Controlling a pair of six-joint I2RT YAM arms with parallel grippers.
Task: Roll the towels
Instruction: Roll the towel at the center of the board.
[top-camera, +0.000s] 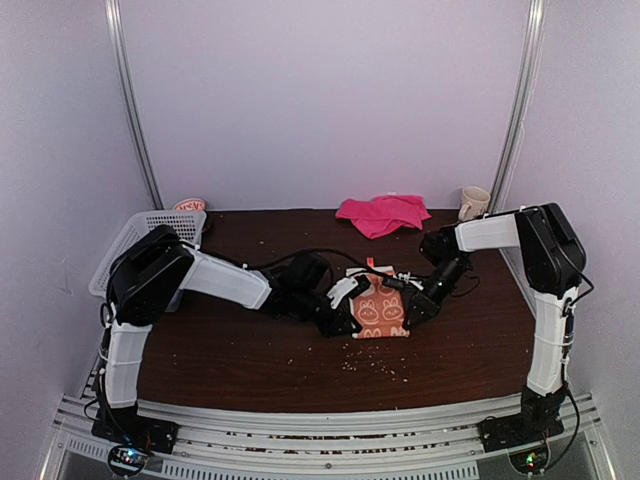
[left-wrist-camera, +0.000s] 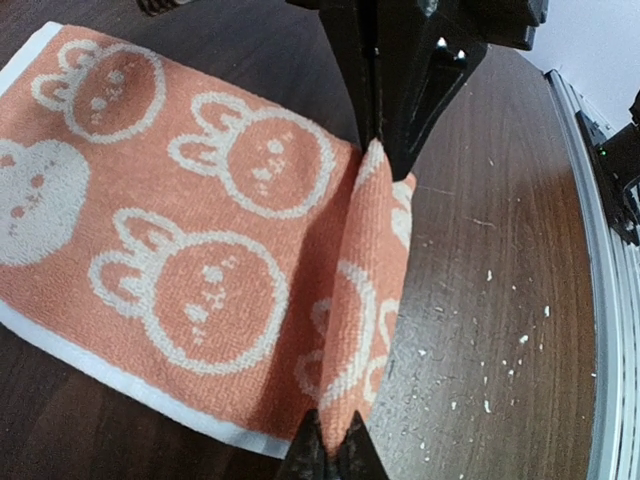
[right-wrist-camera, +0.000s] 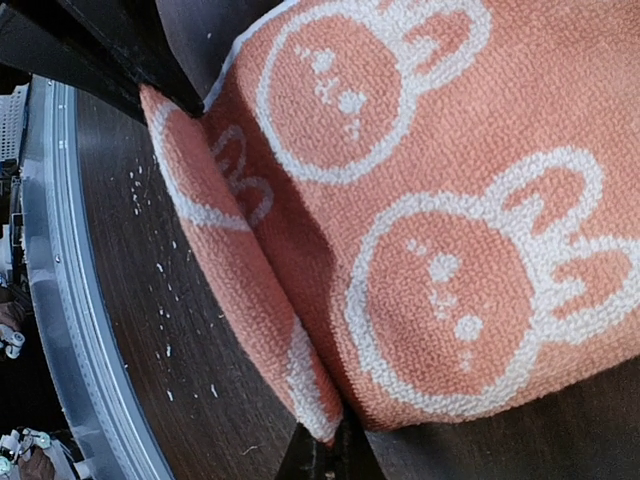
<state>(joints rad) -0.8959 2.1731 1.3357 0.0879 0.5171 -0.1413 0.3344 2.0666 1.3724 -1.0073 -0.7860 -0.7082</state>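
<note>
Top view: orange towel (top-camera: 380, 316) lies flat at centre of table (top-camera: 250, 350). Pink towel (top-camera: 383, 214) bunched near far edge, well apart. Left gripper (top-camera: 343, 318) at orange towel's left side, right gripper (top-camera: 413, 306) at its right side. Basket (top-camera: 140, 238) far left, mug (top-camera: 473, 203) far right.
Left wrist: left jaws closed, pinching one end of raised fold (left-wrist-camera: 365, 290) in orange towel; right gripper clamps other end. Crumbs (left-wrist-camera: 490, 340) on wood.
Right wrist: right jaws closed on same fold; rest of towel flat.
</note>
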